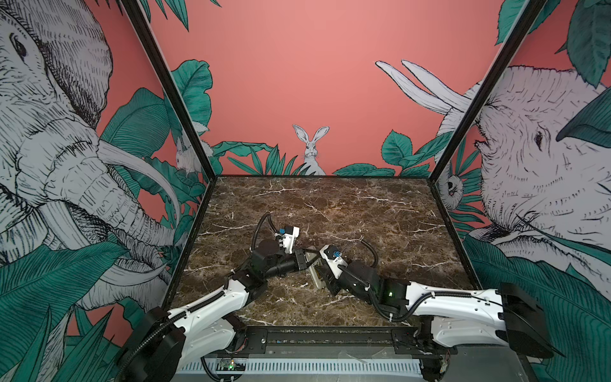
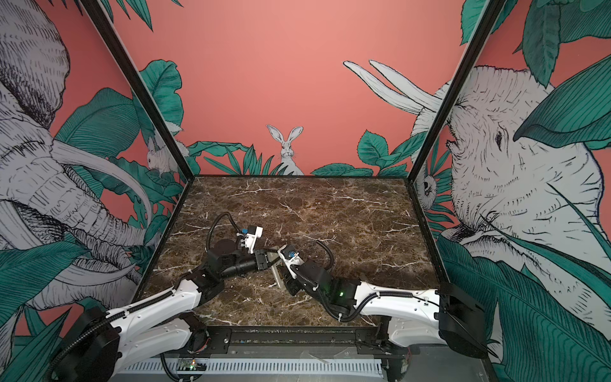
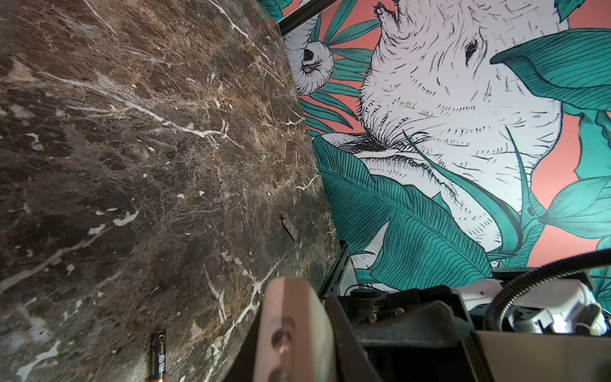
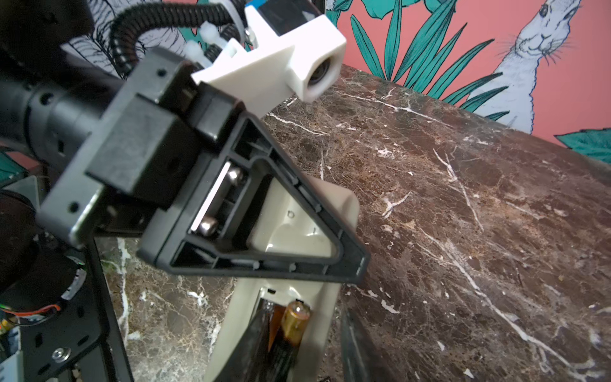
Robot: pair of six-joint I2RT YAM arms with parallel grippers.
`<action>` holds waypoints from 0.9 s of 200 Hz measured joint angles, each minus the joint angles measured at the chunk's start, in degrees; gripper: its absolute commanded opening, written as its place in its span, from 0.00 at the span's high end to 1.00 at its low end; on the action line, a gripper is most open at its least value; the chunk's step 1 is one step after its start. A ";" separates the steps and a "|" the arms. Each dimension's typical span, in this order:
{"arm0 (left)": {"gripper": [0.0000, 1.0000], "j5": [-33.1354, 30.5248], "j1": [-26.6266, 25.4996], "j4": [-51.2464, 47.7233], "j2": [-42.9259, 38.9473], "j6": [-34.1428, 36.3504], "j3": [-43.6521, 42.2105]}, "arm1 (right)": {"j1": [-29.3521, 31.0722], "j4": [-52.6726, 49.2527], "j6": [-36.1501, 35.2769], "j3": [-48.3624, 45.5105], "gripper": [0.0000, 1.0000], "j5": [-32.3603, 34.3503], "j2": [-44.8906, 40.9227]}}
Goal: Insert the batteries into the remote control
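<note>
Remote control of slim greyish-beige plastic [image 1: 314, 269] clamped at mid-table

The left gripper [image 4: 337, 261] is closed on the remote control's far end. In the right wrist view one black triangular finger lies across the pale back. Both top views show the remote control near the middle of the brown, white-veined marble table [image 1: 363, 215], between the two wrists, with the bay side facing up. Whether it touches the tabletop cannot be told.

A small dark cylinder with a gold end, the gold-ended battery [image 4: 295, 322], lies at the open battery bay, its gold end pointing toward the left gripper. The right gripper [image 4: 305, 344] hovers over that bay with its jaws parted. One dark finger [image 4: 256, 340] sits against the battery, and the other stands clear of it, with a strip of pale plastic showing between.

A second dark cylinder with a gold band, the loose battery [image 3: 158, 352], lies alone on the marble in the left wrist view, apart from the remote control. Farther off on the same surface lies a small dark oblong piece [image 3: 289, 226], too small to identify.
</note>
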 measured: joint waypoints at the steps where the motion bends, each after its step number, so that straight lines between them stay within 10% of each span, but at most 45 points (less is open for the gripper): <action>1: 1.00 0.00 0.00 -0.02 0.00 -0.02 0.00 | 0.00 -0.07 0.02 0.00 0.55 0.02 0.00; 66: 1.00 0.24 0.00 -0.61 -0.87 1.36 -0.02 | 0.39 -3.93 -3.06 0.00 0.36 -0.24 -4.02; 180: 1.00 8.68 0.00 -12.17 -2.49 8.94 5.01 | 3.15 -27.45 -16.81 9.42 0.37 -7.43 -13.33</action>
